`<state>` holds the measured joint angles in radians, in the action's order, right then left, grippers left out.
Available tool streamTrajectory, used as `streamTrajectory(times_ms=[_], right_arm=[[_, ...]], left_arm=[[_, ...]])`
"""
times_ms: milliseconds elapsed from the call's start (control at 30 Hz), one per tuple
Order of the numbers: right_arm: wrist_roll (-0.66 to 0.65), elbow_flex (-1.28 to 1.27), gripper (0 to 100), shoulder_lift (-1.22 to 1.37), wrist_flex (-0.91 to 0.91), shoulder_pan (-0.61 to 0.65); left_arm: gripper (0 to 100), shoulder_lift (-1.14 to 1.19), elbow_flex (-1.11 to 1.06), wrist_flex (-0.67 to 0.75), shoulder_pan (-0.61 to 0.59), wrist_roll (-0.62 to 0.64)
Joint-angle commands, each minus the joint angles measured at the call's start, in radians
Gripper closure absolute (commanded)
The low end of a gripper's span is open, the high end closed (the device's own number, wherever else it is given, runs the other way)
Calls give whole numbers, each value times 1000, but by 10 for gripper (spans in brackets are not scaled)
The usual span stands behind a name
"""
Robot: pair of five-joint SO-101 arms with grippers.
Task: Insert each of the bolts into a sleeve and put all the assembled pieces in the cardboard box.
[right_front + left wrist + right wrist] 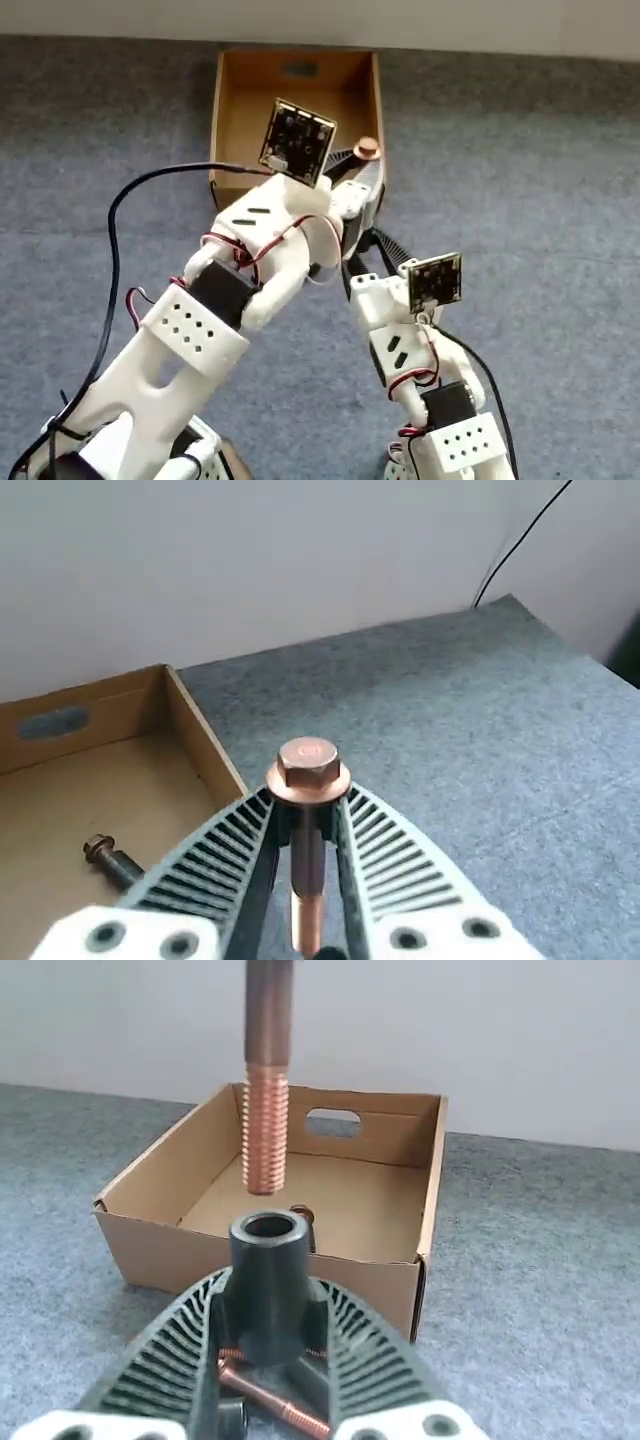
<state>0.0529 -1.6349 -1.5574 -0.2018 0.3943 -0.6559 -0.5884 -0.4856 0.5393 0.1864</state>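
Left gripper [308, 805] clamps bolt [265, 1130], right gripper [270, 1285] clamps upright sleeve [268, 1252] — centre the threaded tip over sleeve's bore, lower straight.

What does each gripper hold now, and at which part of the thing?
Left gripper: a copper bolt, gripped on the shank just under the head. Right gripper: a black sleeve, gripped around its lower part.

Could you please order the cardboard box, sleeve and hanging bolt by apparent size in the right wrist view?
Largest: cardboard box.
Then sleeve and bolt, unranked: similar, and the sleeve is nearer the camera.
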Motion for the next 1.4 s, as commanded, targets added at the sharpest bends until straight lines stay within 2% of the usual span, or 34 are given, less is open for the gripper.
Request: streamTrajectory(times_ms=[0, 400, 1067, 1200, 1367], right_arm=[[5, 8, 993, -18, 22, 1], [3, 5, 993, -18, 22, -8], [5, 7, 993, -18, 22, -16], [5, 7, 993, -18, 22, -16], [5, 7, 993, -18, 22, -16]], left_arm=[[990, 1, 7, 29, -5, 3], [991, -7, -96, 48, 50, 3], [992, -8, -76, 64, 61, 9], [992, -8, -48, 60, 56, 121], [992, -8, -51, 60, 59, 135]])
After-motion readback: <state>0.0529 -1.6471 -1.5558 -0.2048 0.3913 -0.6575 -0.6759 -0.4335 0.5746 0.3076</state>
